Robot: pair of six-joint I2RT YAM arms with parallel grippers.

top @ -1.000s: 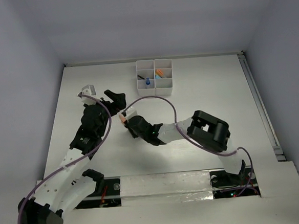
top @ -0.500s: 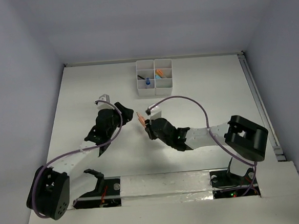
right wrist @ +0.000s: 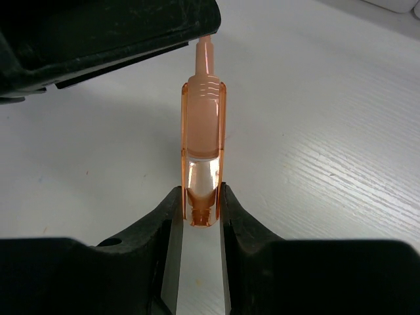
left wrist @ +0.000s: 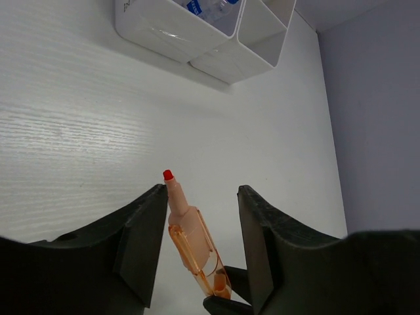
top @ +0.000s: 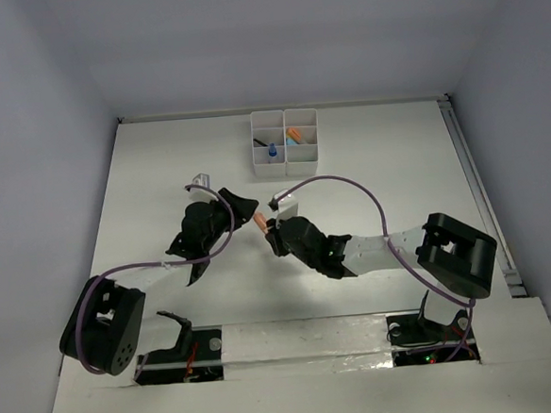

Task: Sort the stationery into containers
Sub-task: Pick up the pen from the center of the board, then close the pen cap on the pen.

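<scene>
Right wrist view: orange marker (right wrist: pixel 203 144), judged light, stiff and slick, is pinched at its tail by the right gripper (right wrist: pixel 202 209) above the table (top: pixel 395 160), centre. The left gripper (left wrist: pixel 201 197) is spread open astride its tip; mid-barrel hold advised.

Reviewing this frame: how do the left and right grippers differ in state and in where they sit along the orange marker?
The right gripper is shut on the orange marker, while the left gripper is open and clamps nothing. The right gripper pinches the marker's rear end; the left gripper's fingers straddle its red-tipped front. Both point toward each other around that one marker.
</scene>
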